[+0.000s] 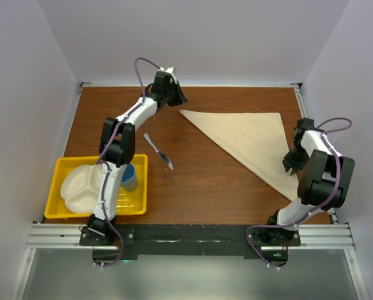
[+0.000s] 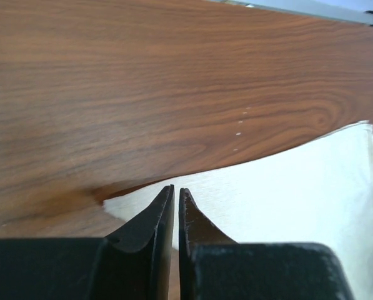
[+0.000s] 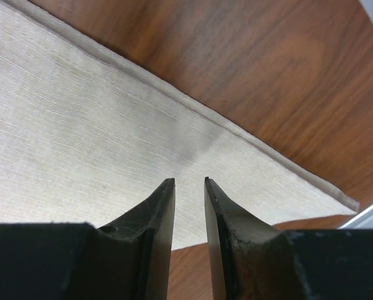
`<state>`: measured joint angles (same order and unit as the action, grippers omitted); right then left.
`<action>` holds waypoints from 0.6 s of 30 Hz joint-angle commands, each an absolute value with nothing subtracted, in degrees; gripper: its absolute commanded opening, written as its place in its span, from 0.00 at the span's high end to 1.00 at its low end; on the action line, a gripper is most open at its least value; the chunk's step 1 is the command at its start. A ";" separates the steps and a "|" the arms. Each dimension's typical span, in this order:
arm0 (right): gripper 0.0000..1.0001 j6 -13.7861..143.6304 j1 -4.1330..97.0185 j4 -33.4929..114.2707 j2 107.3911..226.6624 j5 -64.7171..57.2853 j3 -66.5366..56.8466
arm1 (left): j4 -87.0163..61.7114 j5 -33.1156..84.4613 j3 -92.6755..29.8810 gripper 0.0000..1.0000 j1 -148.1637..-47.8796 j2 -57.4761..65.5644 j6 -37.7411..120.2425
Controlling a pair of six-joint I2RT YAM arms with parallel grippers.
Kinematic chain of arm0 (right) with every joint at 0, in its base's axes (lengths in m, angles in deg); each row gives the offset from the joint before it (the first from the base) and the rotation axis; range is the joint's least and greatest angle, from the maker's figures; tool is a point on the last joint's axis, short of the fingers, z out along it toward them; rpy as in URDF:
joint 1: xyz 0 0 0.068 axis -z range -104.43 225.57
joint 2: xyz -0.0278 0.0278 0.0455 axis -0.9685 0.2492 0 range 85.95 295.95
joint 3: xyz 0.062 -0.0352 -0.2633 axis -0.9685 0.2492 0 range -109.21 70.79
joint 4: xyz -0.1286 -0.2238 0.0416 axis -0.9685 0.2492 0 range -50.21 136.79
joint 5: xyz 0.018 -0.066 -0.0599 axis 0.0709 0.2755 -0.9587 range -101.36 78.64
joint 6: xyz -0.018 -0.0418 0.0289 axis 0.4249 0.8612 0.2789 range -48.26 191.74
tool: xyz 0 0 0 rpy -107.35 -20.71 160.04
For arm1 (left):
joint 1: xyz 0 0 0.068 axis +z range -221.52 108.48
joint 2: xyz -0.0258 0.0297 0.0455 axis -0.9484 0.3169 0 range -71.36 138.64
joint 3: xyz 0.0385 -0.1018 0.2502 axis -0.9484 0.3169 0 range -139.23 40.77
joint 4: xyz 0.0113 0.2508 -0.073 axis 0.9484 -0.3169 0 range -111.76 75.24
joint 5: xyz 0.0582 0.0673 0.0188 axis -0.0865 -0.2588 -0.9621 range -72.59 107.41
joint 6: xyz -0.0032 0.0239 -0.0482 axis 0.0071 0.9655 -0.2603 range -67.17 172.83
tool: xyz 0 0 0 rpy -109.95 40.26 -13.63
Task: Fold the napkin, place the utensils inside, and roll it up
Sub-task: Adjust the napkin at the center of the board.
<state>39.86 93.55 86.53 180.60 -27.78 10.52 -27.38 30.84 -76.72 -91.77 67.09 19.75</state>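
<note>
Item 1: napkin [image 1: 248,137]. Plain beige cloth, lying flat as a triangle on the wooden table [image 1: 198,200], in the upper right of the top view. One edge runs level along the top. A second drops from its right end toward the lower right. The long edge slants from the upper-left corner down to the lower right. The right wrist view shows a hemmed edge running diagonally over bare wood.

Item 2: knife [image 1: 159,152]. Slim, silver-grey, flat on bare wood left of centre in the top view. It lies aslant, with the narrow end to the upper left and the wider end to the lower right. It sits apart from the napkin, between the cloth's long edge and the tray.

Item 3: left gripper [image 2: 176,189]. It is in the upper middle of the top view, at the napkin's upper-left corner. In its own wrist view the fingers stand almost together, with only a thin slit between them and nothing in it. The cloth's corner lies on the table just under the tips.

Item 4: right gripper [image 3: 189,181]. It is at the right edge of the top view, over the napkin's lower right part. The fingers are parted by a narrow, clear gap with cloth visible through it, and nothing is pinched. Whether the tips touch the cloth cannot be told.

Item 5: yellow tray [image 1: 70,161]. It is in the lower left of the top view. It holds a white divided plate [image 1: 79,187] and, just right of it, a blue cup [image 1: 130,179].
</note>
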 commanded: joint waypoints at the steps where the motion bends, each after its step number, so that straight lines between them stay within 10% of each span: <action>1: 0.70 40.62 95.51 89.72 177.27 -30.08 10.93 | -25.56 35.96 -78.93 0.91 -91.91 67.32 16.80; 18: 0.75 35.26 105.80 89.53 177.88 -30.86 18.33 | -39.26 25.77 -80.06 0.99 -90.86 72.95 22.68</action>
